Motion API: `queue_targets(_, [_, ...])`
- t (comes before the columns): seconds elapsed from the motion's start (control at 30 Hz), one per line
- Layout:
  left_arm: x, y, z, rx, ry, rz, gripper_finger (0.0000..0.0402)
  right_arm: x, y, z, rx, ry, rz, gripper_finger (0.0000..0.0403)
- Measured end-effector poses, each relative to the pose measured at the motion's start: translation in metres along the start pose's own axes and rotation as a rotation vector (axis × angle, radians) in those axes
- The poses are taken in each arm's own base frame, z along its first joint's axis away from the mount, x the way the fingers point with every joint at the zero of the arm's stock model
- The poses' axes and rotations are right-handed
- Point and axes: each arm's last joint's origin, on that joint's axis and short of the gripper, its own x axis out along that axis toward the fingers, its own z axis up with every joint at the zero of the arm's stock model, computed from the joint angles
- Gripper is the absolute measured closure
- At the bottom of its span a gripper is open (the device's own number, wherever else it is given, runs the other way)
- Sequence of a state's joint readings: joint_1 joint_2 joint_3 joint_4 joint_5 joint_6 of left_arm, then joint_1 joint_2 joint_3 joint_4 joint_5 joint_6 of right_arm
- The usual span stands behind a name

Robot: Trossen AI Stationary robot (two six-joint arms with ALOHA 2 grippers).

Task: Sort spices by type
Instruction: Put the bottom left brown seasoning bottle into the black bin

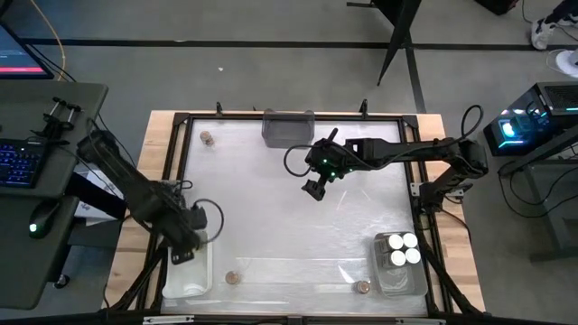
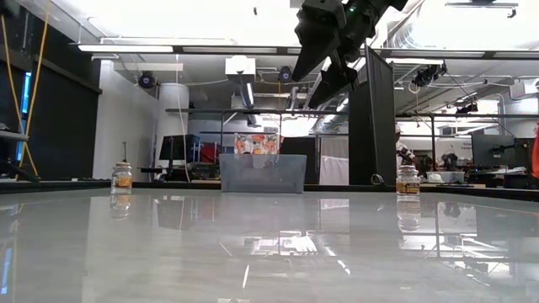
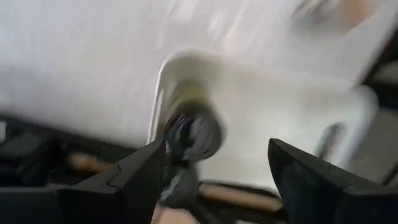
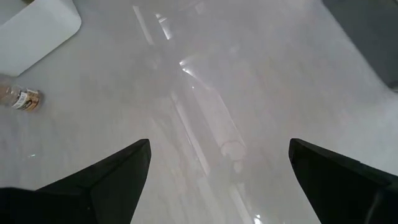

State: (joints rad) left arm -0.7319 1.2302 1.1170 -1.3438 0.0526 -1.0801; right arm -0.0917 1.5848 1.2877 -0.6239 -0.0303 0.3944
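Most of the tabletop [image 1: 289, 226] is bare in the middle, so I've got plenty of room there; stuff sits along the edges. Grey bin [image 1: 288, 127] at the far edge, clear bin [image 1: 400, 277] at the near right corner w/ four white-lidded jars [image 1: 402, 250] inside, white bin [image 1: 190, 275] at the near left corner. Loose jars near the rim: one far left [image 1: 207, 138], two along the near edge [image 1: 233, 277] and [image 1: 362, 286]. My left tool [image 1: 183, 256] hangs over the white bin, fingers [image 3: 124, 180] wide apart, gripping nothing; a dark-lidded jar [image 3: 193, 134] lies in the bin just beside one finger. My right tool [image 1: 313, 189] is up above mid-tabletop, fully spread, holding nothing
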Motion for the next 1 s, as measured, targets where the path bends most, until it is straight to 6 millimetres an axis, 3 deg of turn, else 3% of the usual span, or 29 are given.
queue_targets(0.17, [-0.039,0.003,0.014,-0.019,-0.227,-0.109,0.0135,0.000,0.000,0.000,0.016,0.002,0.003,0.0025])
queue_targets(0.3, [-0.043,-0.016,0.035,0.121,-0.283,-0.128,0.0146,0.000,0.000,-0.001,0.026,0.015,0.004,0.0025])
queue_targets(0.43, [-0.026,-0.056,0.048,0.390,-0.242,-0.078,0.0156,0.000,-0.001,-0.004,0.025,0.048,-0.008,0.0025])
queue_targets(0.67, [0.039,-0.121,0.048,0.854,-0.136,0.053,0.0163,0.000,-0.004,-0.010,0.001,0.105,-0.043,0.0025])
queue_targets(0.8, [0.065,-0.135,0.056,0.881,-0.134,0.057,0.0163,-0.001,-0.004,-0.010,0.001,0.108,-0.045,0.0025])
queue_targets(1.0, [0.080,-0.138,0.069,0.828,-0.125,0.061,0.0163,-0.001,-0.005,-0.010,0.000,0.106,-0.051,0.0025])
